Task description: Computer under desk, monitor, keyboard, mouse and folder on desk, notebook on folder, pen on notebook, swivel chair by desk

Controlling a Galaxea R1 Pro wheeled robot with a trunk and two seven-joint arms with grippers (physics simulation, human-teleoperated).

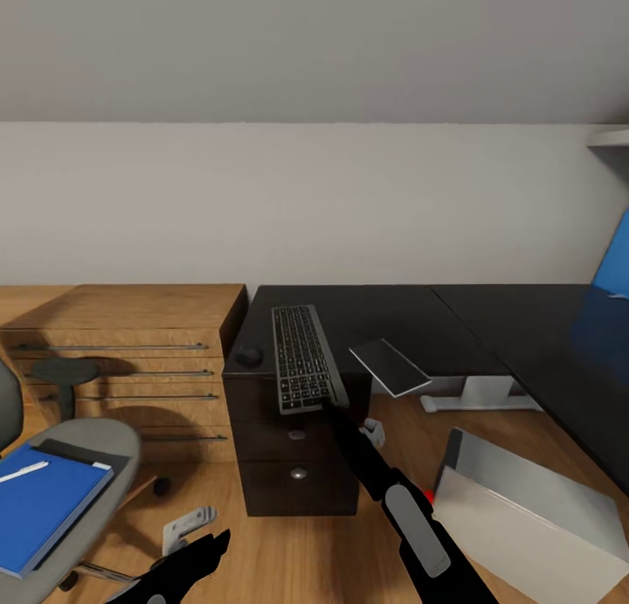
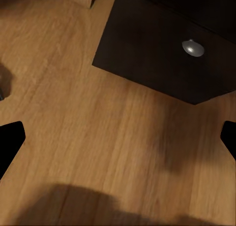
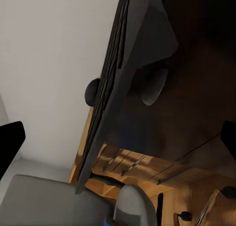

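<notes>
The keyboard (image 1: 303, 357) lies on the dark desk (image 1: 393, 311) over its drawers (image 1: 297, 451), its near end past the edge, with the mouse (image 1: 249, 356) just left and a grey pad (image 1: 390, 365) right; the right gripper (image 1: 330, 403) meets that near end, fingers spread wide in the wrist view. On the wood floor (image 1: 288, 551) a wooden dresser (image 1: 131, 359) stands left against the white wall (image 1: 306, 202) and the computer (image 1: 533, 517) lies tilted at near right. The chair (image 1: 96, 447) at near left holds the blue folder (image 1: 39, 503) with the pen (image 1: 22, 472) on it, and the left gripper (image 1: 196, 558) hangs open above the floor.
</notes>
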